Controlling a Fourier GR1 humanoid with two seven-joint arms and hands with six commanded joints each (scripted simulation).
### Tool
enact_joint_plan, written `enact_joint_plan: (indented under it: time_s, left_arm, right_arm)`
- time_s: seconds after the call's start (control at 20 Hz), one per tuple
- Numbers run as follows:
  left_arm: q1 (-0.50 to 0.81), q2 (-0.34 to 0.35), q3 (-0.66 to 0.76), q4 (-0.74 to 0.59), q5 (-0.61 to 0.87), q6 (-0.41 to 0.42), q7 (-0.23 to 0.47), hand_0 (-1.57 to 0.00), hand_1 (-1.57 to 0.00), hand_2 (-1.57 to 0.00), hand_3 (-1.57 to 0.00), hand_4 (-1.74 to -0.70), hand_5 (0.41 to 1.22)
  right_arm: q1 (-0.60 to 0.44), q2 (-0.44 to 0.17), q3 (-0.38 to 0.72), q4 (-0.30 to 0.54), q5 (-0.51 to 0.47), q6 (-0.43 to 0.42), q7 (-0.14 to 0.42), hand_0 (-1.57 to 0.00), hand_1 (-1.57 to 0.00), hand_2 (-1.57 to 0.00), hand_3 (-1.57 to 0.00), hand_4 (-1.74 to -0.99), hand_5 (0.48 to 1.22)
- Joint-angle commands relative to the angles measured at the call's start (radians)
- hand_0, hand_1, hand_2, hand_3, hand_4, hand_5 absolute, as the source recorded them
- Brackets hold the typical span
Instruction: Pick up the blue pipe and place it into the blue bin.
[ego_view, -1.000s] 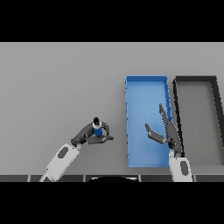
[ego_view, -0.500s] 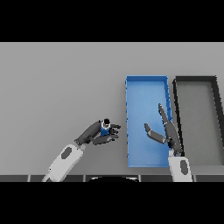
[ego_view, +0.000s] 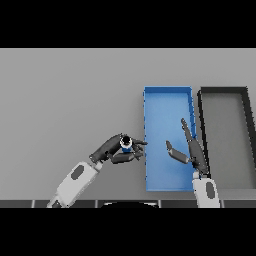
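Observation:
The blue pipe (ego_view: 126, 144), short with a dark open end, sits in my left hand (ego_view: 115, 151), whose fingers and thumb are curled round it. Hand and pipe hover just left of the blue bin (ego_view: 167, 96), with the fingertips touching or nearly over its left wall. The bin is a long blue tray standing right of centre. My right hand (ego_view: 192, 150) is over the bin's right half near its right wall, fingers straight and thumb spread, holding nothing.
A black bin (ego_view: 223, 92) of the same shape stands directly right of the blue one, their long walls almost touching. Grey tabletop (ego_view: 65, 100) spreads to the left and behind.
My left hand has carried the pipe to the right, from the table's middle up to the blue bin's left wall. The right hand has barely shifted.

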Motion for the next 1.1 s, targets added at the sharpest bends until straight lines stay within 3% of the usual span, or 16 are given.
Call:
enact_joint_plan:
  time_s: [0.0,0.4,0.5,0.6,0.65,0.75,0.9,1.05]
  left_arm:
    - [-0.004,0.000,0.000,0.002,0.000,0.000,0.014,-1.56,-1.56,-1.57,-1.44,-1.73,1.219]
    - [0.004,0.002,-0.013,-0.013,-0.010,0.006,0.066,-1.57,-1.57,-1.57,-1.44,-1.73,1.220]
    - [-0.013,0.001,-0.005,-0.001,-0.007,0.002,0.064,-1.57,-1.57,-1.57,-1.44,-1.73,1.220]
    - [-0.010,0.010,0.004,-0.002,0.002,-0.002,0.060,-1.57,-1.57,-1.57,-1.44,-1.73,1.221]
    - [-0.008,0.012,0.000,0.000,-0.002,-0.006,0.052,-1.57,-1.57,-1.57,-1.44,-1.73,1.221]
    - [-0.003,0.014,-0.001,-0.005,0.004,-0.013,0.047,-1.57,-1.57,-1.57,-1.44,-1.73,1.221]
    - [-0.005,0.006,-0.010,-0.010,-0.004,-0.008,0.044,-1.57,-1.57,-1.57,-1.44,-1.73,1.221]
    - [-0.007,0.003,-0.020,0.000,-0.030,0.000,0.048,-1.57,-1.57,-1.57,-1.44,-1.73,1.221]
  right_arm:
    - [0.004,0.003,0.001,-0.005,-0.006,0.003,-0.011,0.00,0.00,0.00,0.00,-1.273,0.688]
    - [-0.057,-0.031,-0.019,0.046,-0.048,0.060,0.009,0.00,0.00,0.00,0.00,-1.243,0.687]
    - [-0.065,-0.035,-0.021,0.048,-0.058,0.071,-0.021,0.00,0.00,0.00,0.00,-1.213,0.684]
    - [-0.070,-0.039,-0.036,0.030,-0.170,0.158,-0.059,0.00,0.00,0.00,0.00,-1.225,0.647]
    - [-0.081,-0.046,-0.036,0.001,-0.235,0.212,-0.051,0.00,0.00,0.00,0.00,-1.231,0.620]
    - [-0.100,-0.082,-0.042,-0.078,-0.368,0.284,0.038,0.00,0.00,0.00,0.00,-1.254,0.554]
    - [-0.164,-0.144,-0.025,-0.159,-0.544,0.383,0.165,0.00,0.00,0.00,0.00,-1.313,0.517]
    - [-0.262,-0.197,0.017,-0.206,-0.638,0.452,0.258,0.00,0.00,0.00,0.00,-1.335,0.507]
